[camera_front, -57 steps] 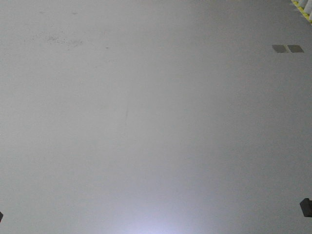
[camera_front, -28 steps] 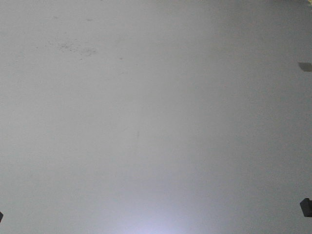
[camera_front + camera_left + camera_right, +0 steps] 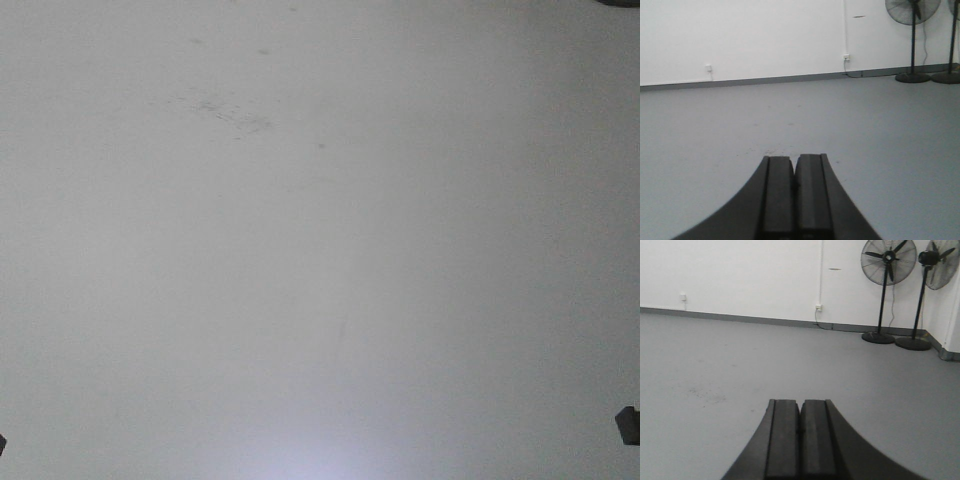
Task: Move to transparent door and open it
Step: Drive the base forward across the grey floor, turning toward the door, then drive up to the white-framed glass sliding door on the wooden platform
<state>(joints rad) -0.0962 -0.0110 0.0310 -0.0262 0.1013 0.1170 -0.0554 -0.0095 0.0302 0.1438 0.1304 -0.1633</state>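
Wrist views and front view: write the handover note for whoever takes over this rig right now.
Left gripper: shut, holding nothing.
Right gripper: shut, holding nothing.
Transparent door: in no view. The front view shows only bare grey floor. The wrist views show floor, a white wall and pedestal fans at the right.
Done: nothing at the door that can be seen.
Left: locate the door, drive to it, open it.
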